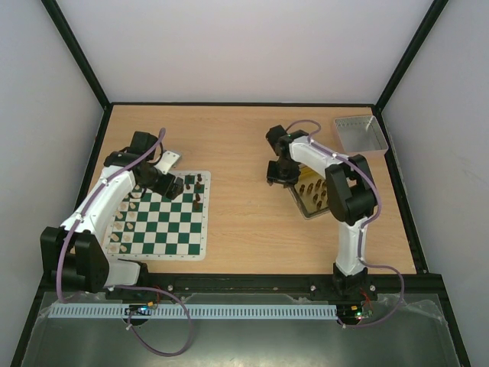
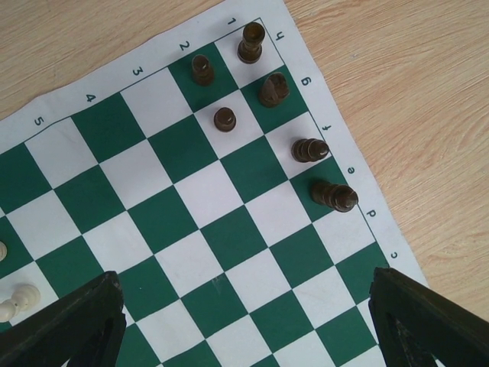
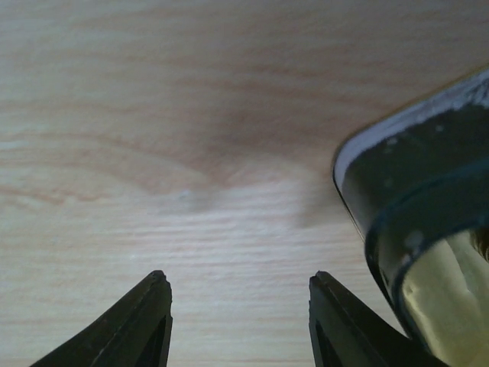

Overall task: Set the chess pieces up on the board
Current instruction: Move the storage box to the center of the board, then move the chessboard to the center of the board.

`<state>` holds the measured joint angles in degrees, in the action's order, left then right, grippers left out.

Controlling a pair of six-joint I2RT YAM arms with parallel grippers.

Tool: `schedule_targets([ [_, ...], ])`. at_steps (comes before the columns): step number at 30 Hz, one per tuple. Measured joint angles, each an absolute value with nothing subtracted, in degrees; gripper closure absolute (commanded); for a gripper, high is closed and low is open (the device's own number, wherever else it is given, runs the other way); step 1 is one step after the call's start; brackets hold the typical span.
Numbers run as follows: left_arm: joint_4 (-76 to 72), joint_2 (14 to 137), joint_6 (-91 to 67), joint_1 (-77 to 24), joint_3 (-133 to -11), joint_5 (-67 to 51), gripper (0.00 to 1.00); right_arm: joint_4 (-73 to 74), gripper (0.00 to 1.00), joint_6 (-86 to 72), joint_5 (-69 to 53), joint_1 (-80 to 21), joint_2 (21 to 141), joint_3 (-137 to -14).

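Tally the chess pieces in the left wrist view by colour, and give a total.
Dark brown pieces: 6
Cream pieces: 2, one of them cut off by the left edge of the picture
Total: 8

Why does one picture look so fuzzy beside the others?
Right wrist view: the tin sits very close to the lens, so its corner blurs, with a soft shadow on the table beside it. Left wrist view: sharp and evenly lit, board and dark pieces crisp. Top view: clear, everything small.
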<state>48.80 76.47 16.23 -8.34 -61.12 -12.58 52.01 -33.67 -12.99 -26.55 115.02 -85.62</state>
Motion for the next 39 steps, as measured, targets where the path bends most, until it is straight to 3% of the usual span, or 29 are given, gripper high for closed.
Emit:
schedule_targets([
  [11,48.8,76.5,16.2,-8.3,-61.1,-11.7,0.12,50.6,0.52,-34.7,-11.2,-18.1,115.3,-85.4],
  [18,50.3,76.5,18.3,-8.3,-62.2,-10.1,0.14,49.2,0.27,-34.0,-14.0,-16.0,115.2,-85.0],
  [29,53.8,78.6,27.7,-5.9,-62.7,-5.8,0.49,48.3,0.25,-33.2,-16.4,-20.6,109.7,-82.3],
  [39,47.7,85.3,30.2,-5.2,-52.9,-3.8,0.36,48.4,0.18,-34.0,-16.6,-25.8,101.9,-80.7],
])
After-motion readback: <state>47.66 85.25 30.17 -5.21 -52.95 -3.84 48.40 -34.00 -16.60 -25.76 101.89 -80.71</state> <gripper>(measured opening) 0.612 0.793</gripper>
